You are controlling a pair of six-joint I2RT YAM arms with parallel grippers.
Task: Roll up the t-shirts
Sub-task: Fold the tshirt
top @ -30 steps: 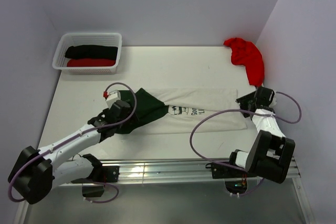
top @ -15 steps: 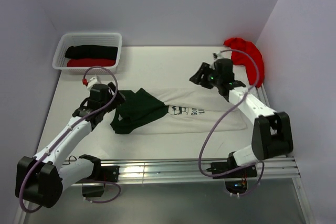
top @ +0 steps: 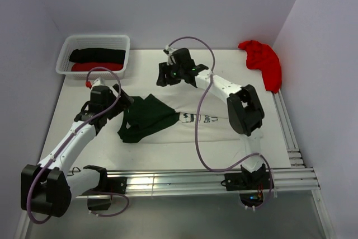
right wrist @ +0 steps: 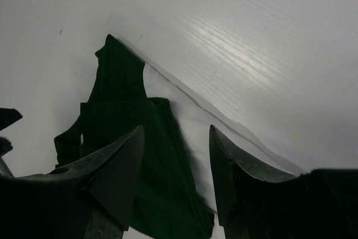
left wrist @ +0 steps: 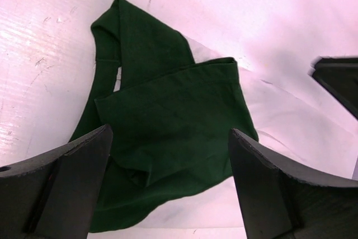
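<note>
The white t-shirt [top: 224, 113] with dark green sleeves [top: 146, 118] lies folded into a long strip across the table, green end to the left and its print [top: 196, 118] mid-strip. My left gripper [top: 124, 101] hovers open just left of the green end. In the left wrist view the green cloth [left wrist: 168, 110] lies beyond the open left gripper [left wrist: 169, 132], with nothing held. My right gripper [top: 163, 76] reaches over the strip's far edge near the green end. It is open [right wrist: 174, 132] above the green cloth [right wrist: 120, 110] and white edge [right wrist: 193, 118]. A red t-shirt [top: 263, 60] lies crumpled at the back right.
A white lattice basket [top: 67, 46] at the back left holds a rolled black tee [top: 96, 55] and a rolled red tee [top: 96, 66]. The right arm [top: 243, 107] stretches across the strip's right half. Walls stand close on the left, back and right.
The right arm swung from the table's right edge across to the back, above the green end. The left gripper drew back left off the green cloth and opened slightly wider.
</note>
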